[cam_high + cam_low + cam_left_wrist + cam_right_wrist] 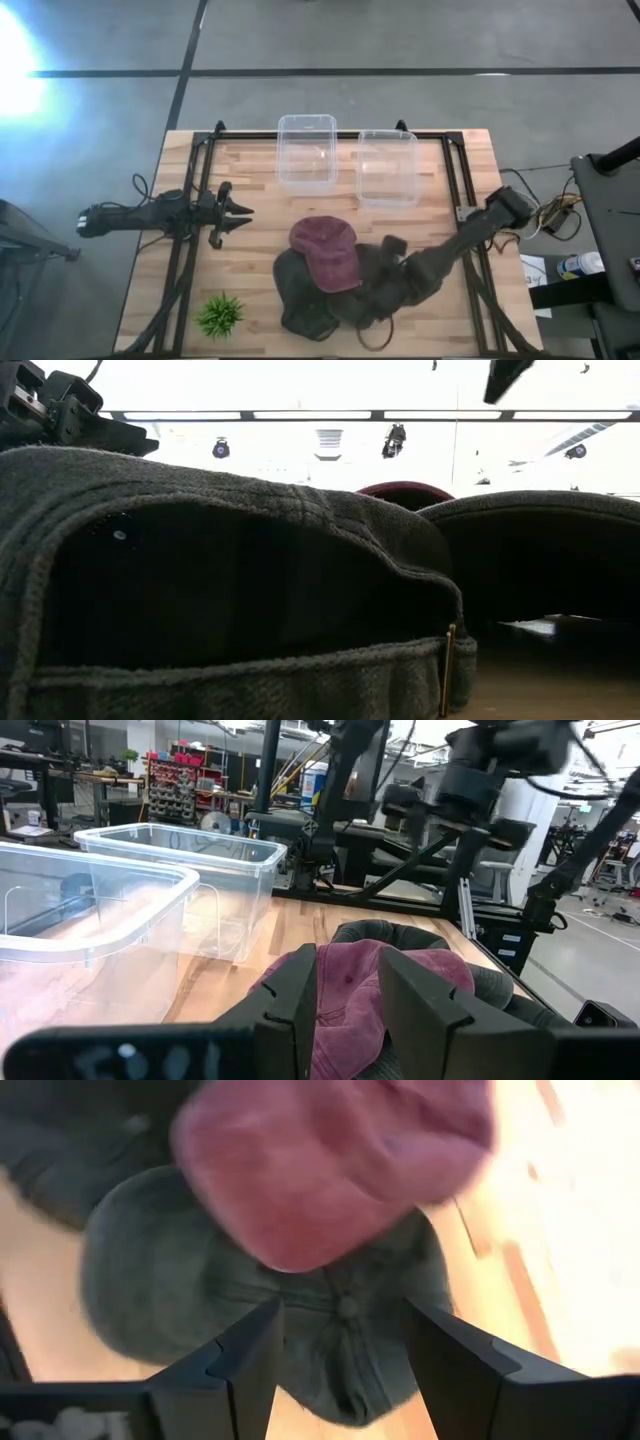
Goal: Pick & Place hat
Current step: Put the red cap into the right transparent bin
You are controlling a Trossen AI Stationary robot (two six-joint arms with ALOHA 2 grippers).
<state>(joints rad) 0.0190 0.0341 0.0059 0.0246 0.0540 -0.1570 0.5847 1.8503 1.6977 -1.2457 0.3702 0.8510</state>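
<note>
Three caps lie in a heap on the near middle of the table. The maroon cap (325, 252) rests on top, overlapping the two dark grey caps (303, 297) (372, 292). In the low view one grey cap (230, 560) fills the front, and the maroon cap (405, 491) peeks over it. My right gripper (387, 260) hangs open over the heap. In its wrist view the right gripper (340, 1310) straddles a grey cap's crown button (347, 1308) with the maroon cap (330, 1160) just beyond. My left gripper (245, 212) waits open to the left, aimed at the maroon cap (350, 990).
Two clear plastic bins (306, 150) (387, 165) stand side by side at the far middle of the table. A small green plant (220, 315) sits near the near left corner. Black rails (190, 240) run along the table's left and right sides.
</note>
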